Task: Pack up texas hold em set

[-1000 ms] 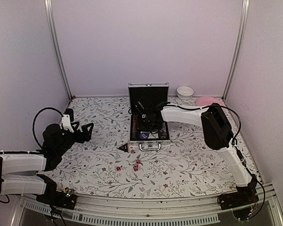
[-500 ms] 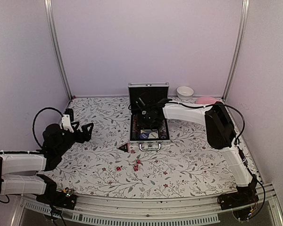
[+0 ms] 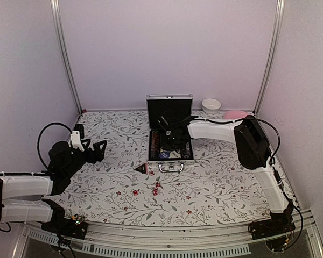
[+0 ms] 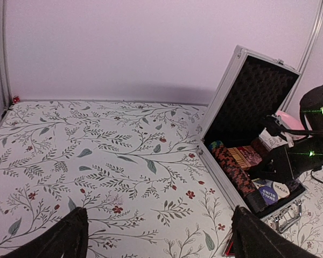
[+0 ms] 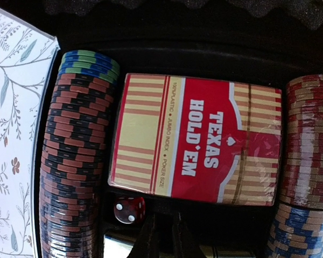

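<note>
The silver case point(image 3: 171, 161) stands open at the table's middle, lid up. In the right wrist view it holds rows of poker chips point(image 5: 75, 161), the tan-red card pack point(image 5: 196, 140) and one red die point(image 5: 129, 209). My right gripper point(image 3: 170, 134) hangs inside the case just before the pack, its fingers point(image 5: 151, 239) close together with nothing between them, the die just left of them. The black triangular piece point(image 3: 141, 169) and several red dice point(image 3: 155, 190) lie on the cloth in front of the case. My left gripper point(image 3: 99, 148) is open and empty, left of the case.
A white bowl point(image 3: 211, 105) and a pink plate point(image 3: 236, 114) sit at the back right by the wall. The case lid point(image 4: 247, 80) leans back. The case handle point(image 3: 171, 167) points to the front. Walls close in left, right and back.
My right gripper has shifted a little to the right. The left arm has not moved.
</note>
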Robot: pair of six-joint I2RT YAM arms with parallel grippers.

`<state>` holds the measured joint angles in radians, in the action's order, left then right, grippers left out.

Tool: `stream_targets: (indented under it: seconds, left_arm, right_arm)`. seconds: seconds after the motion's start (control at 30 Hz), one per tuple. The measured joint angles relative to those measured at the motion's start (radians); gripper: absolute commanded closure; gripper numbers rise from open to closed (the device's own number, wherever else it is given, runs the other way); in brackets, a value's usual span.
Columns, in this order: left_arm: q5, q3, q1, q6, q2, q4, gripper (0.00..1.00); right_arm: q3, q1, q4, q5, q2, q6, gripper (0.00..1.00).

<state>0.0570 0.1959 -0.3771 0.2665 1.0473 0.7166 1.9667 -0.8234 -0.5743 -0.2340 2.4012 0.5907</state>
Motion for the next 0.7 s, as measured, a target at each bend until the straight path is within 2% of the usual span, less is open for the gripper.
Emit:
stream_targets:
  seconds: [0.7]
  left_arm:
    - [0.000, 0.000, 0.000, 0.000, 0.000, -0.001, 0.08]
  right_arm:
    - [0.025, 0.018, 0.026, 0.064, 0.007, -0.011, 0.90]
